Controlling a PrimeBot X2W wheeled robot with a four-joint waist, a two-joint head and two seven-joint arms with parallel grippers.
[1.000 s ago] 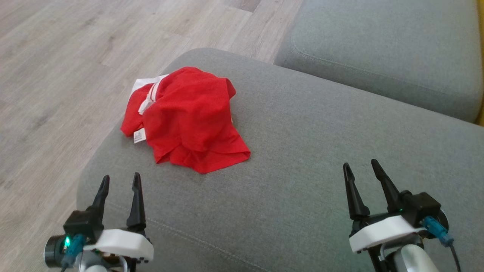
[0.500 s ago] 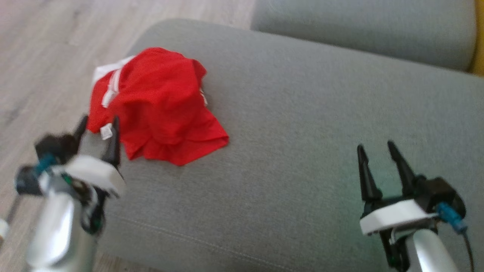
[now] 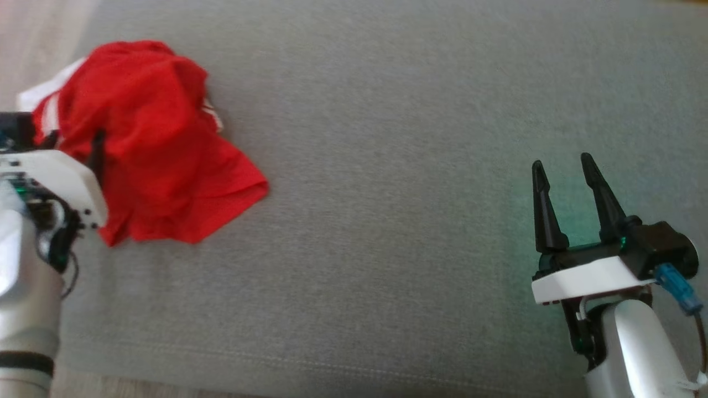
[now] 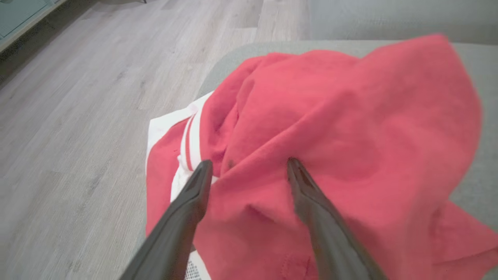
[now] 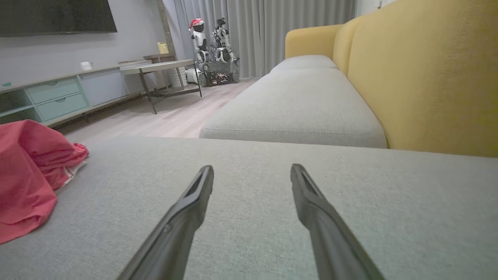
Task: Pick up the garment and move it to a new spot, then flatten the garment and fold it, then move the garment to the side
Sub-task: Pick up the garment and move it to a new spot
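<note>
Left gripper (image 4: 249, 165) has swung forward from the near edge onto the crumpled red garment (image 3: 149, 138), which lies at the left end of the grey sofa cushion (image 3: 387, 166). Its fingers are apart, straddling a fold. Pickup looks imminent, but nothing is pinched yet. Right gripper (image 3: 561, 166) waits well away, fingers apart.

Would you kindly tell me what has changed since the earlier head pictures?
The left gripper has reached forward from its rest pose to the red garment; its open fingers now sit at the fabric, nothing gripped yet. The head camera has moved, so the garment's shift in that view is not its own. Unchanged: the garment lies crumpled on the grey cushion, and the right gripper stays open.
</note>
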